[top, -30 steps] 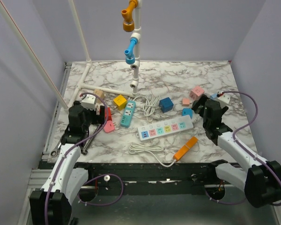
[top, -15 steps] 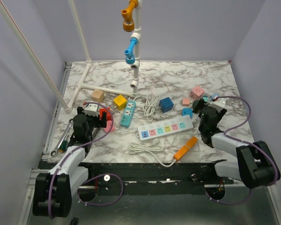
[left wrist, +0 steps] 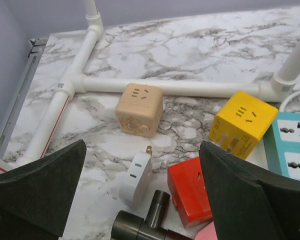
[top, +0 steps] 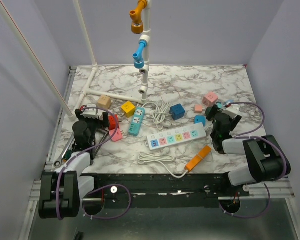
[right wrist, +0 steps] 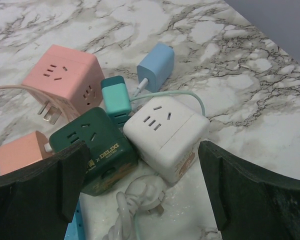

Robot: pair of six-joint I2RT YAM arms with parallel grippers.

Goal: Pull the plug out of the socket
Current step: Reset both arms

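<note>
The socket (top: pixel 177 136), a long white strip with pastel outlets, lies flat mid-table between the arms. From above I cannot make out a plug in any of its outlets. A white three-pin plug (right wrist: pixel 152 192) on a white cord lies loose on the marble between my right gripper's open fingers. My right gripper (right wrist: pixel 142 195) (top: pixel 217 116) sits just right of the strip's end. My left gripper (left wrist: pixel 140 200) (top: pixel 101 122) stands open and empty at the far left, over a white adapter (left wrist: pixel 137 177) and a red cube (left wrist: pixel 192 192).
A white cube (right wrist: pixel 165 135), dark green cube (right wrist: pixel 92 145) and pink cube (right wrist: pixel 62 82) crowd the right gripper. A tan cube (left wrist: pixel 139 109), yellow cube (left wrist: pixel 242 122), teal strip (top: pixel 136 121) and PVC pipe frame (top: pixel 144 70) lie beyond the left one. An orange block (top: pixel 197 159) lies near the front edge.
Both grippers have shifted only slightly, the right one dropping a little lower over the table. Both grippers stayed open. The strip and the loose cubes have not moved.
</note>
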